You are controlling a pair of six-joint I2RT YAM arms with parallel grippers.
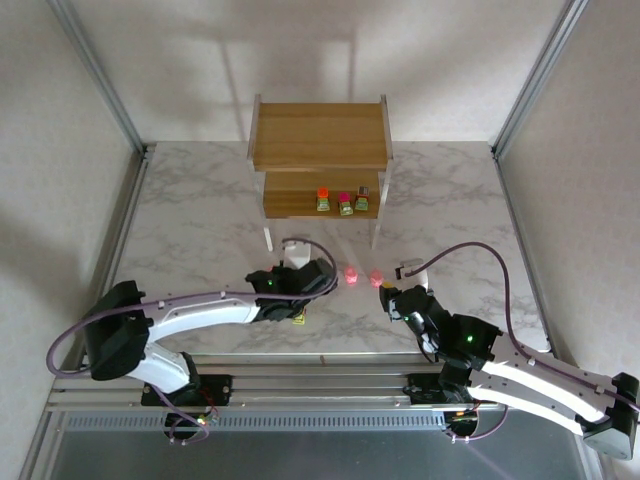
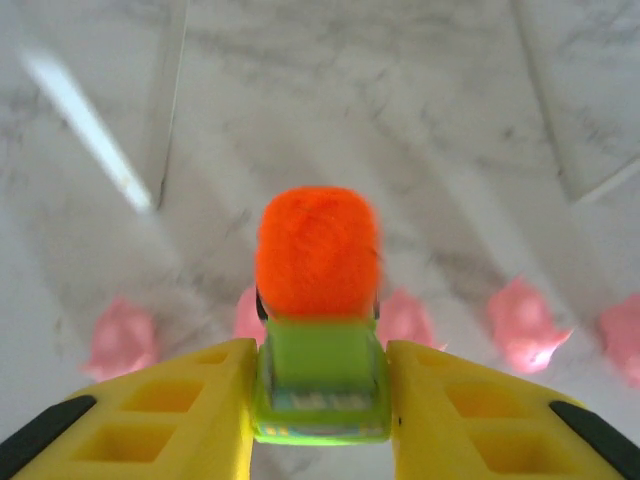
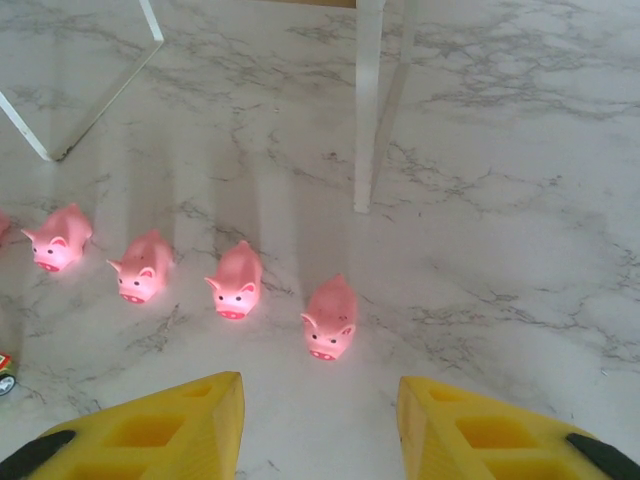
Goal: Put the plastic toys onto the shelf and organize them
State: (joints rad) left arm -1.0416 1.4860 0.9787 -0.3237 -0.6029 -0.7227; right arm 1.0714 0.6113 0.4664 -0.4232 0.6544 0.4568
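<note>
Orange-topped block toy (image 2: 318, 300) pinched at green base by left gripper (image 2: 320, 410); keep level, set beside three toys (image 1: 345, 203) on shelf (image 1: 290, 206); right gripper (image 3: 320, 425) part-open, empty, over pink pigs (image 3: 331, 318).

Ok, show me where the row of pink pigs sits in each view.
Top: the pigs stand just in front of the shelf.
Left wrist: blurred pink row behind the orange-topped toy.
Right wrist: row across the middle.
Shared landmark: the shelf's white leg, behind the pigs.
</note>
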